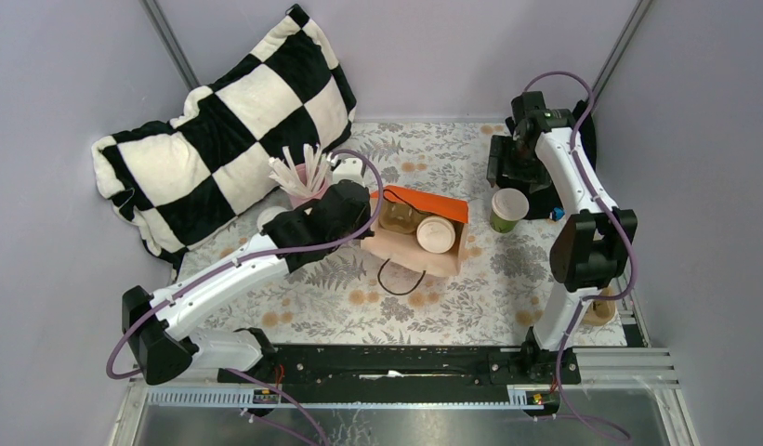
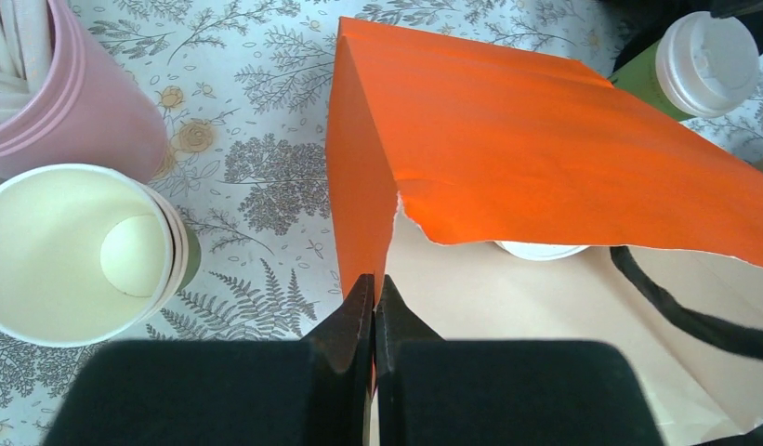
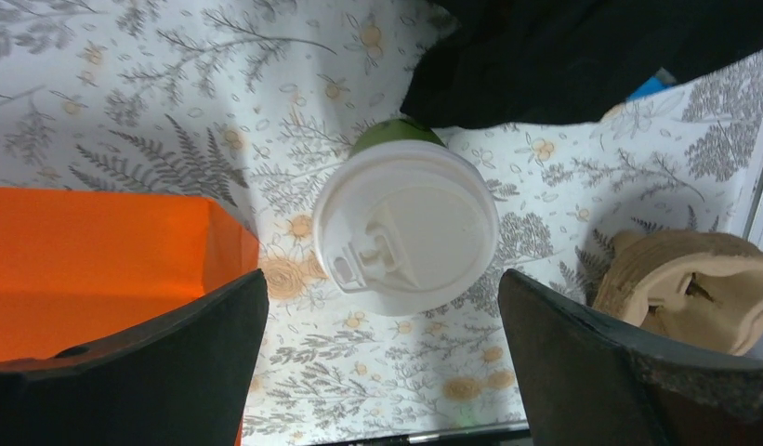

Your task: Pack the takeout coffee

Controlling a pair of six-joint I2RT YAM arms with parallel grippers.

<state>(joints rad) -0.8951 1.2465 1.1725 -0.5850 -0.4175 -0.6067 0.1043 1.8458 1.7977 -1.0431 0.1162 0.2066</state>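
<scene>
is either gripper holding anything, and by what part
The left gripper pinches the orange bag by its rim at a corner; the right gripper, open above a lidded cup, holds nothing.

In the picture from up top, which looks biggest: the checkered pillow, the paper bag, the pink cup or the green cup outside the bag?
1. Checkered pillow, biggest by far.
2. Paper bag.
3. Pink cup and green lidded cup look about alike. The left arm hides part of the pink one, so no ranking.
</scene>
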